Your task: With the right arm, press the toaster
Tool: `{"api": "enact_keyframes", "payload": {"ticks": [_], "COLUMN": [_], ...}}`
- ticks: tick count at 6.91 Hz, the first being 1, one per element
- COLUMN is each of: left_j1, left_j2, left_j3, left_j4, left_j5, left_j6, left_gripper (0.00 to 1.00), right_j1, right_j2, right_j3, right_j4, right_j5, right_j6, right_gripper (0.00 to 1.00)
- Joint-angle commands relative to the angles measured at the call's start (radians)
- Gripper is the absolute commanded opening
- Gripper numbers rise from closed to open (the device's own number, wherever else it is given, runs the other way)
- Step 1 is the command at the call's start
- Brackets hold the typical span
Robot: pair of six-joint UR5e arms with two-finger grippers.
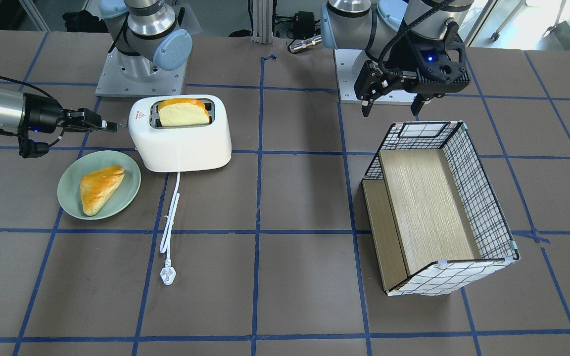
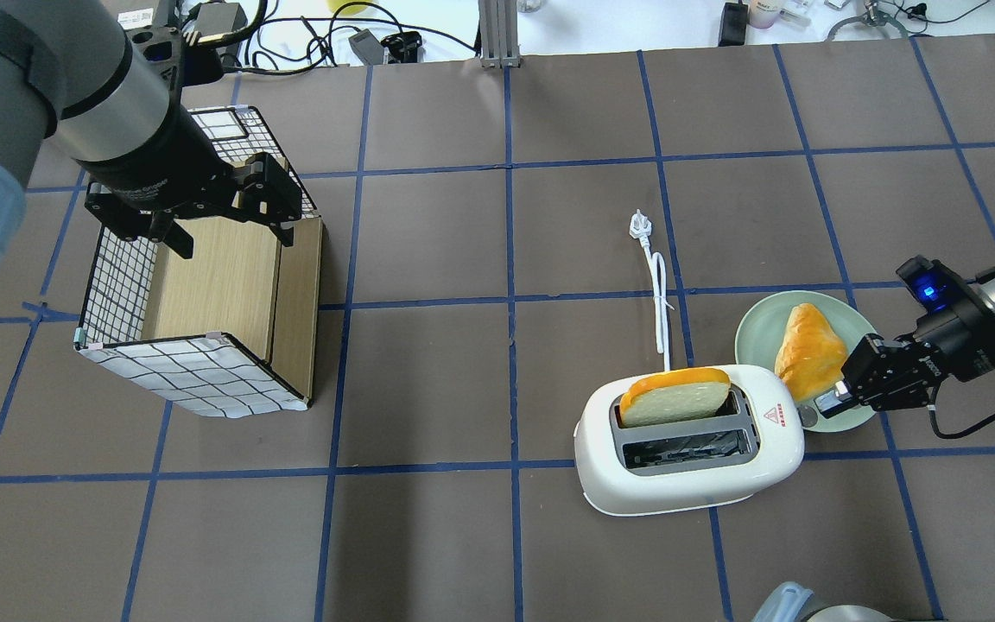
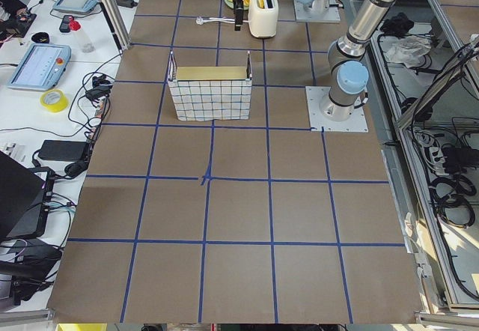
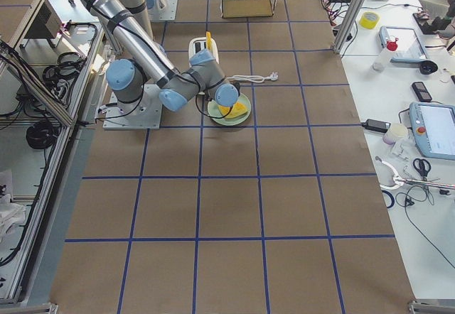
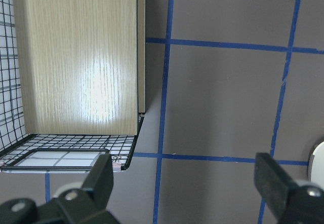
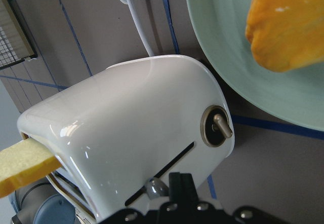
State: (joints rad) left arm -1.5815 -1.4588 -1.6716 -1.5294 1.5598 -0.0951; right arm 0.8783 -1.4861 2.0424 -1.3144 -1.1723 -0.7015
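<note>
The white toaster (image 1: pixel 181 141) stands on the table with a slice of bread (image 1: pixel 183 113) sticking up from one slot; it also shows in the overhead view (image 2: pixel 687 471). My right gripper (image 1: pixel 112 126) is shut and empty, held level at the toaster's end face (image 2: pixel 827 402). In the right wrist view its closed fingertips (image 6: pixel 180 183) are right beside the small lever (image 6: pixel 152 186), which sits near the upper end of its slot on the toaster (image 6: pixel 126 127); contact cannot be told. My left gripper (image 1: pixel 391 106) hangs open and empty over the wire basket (image 2: pixel 186 376).
A green plate (image 1: pixel 126 183) with a pastry (image 1: pixel 99 188) lies just under my right arm, next to the toaster. The toaster's cord and plug (image 1: pixel 168 276) trail over the table. The wire basket (image 1: pixel 478 193) lies on its side, far from the toaster.
</note>
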Motion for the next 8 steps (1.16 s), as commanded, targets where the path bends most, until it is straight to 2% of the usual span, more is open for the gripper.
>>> {"api": "enact_keyframes", "payload": {"ticks": [1, 2, 4, 6, 8], "left_j1": [0.000, 0.000, 0.000, 0.000, 0.000], "left_j2": [0.000, 0.000, 0.000, 0.000, 0.000], "left_j3": [0.000, 0.001, 0.001, 0.001, 0.001], "left_j4": [0.000, 0.000, 0.000, 0.000, 0.000], "left_j5": [0.000, 0.000, 0.000, 0.000, -0.001], "left_j6": [0.000, 0.000, 0.000, 0.000, 0.000], "left_gripper": [1.00, 1.00, 1.00, 1.00, 1.00], "right_j1": [0.001, 0.010, 0.034, 0.159, 0.357], "right_j2": [-0.008, -0.026, -0.036, -0.039, -0.080], "right_j3": [-0.104, -0.172, -0.336, -0.465, -0.492], "right_j4": [0.044, 0.037, 0.037, 0.014, -0.102], "right_j5": [-0.010, -0.076, -0.134, -0.261, -0.290], "right_j6": [0.131, 0.211, 0.307, 0.493, 0.676], "right_gripper": [0.99, 1.00, 1.00, 1.00, 1.00]}}
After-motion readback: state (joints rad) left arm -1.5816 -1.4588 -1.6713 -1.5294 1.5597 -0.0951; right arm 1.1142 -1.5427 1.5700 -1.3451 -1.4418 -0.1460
